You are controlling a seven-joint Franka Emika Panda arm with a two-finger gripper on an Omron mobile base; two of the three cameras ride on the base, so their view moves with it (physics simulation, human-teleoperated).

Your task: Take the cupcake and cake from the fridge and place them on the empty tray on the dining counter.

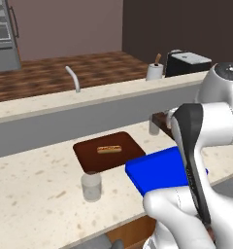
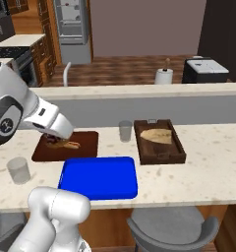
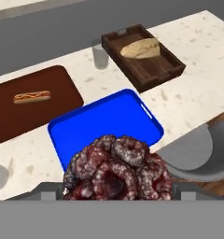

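While the hand camera looks down over the counter [image 3: 198, 60], I see a dark red, lumpy ring-shaped cake [image 3: 117, 169] filling the bottom of that view, right at the gripper; the fingertips are hidden behind it, so I cannot tell whether the claw is clamped on it or apart. In the right base view the gripper [image 2: 55, 140] hangs above the near edge of the brown tray with the hot dog [image 2: 71, 144]. The blue tray [image 2: 99, 177] lies bare on the counter, just in front of that brown tray. To its right sits the dark raised-rim tray with bread [image 2: 158, 136], a glass [image 2: 125, 131] between them at the back. Another glass [image 1: 91, 186] stands near the counter's front edge. The fridge [image 2: 73, 30] stands far behind.
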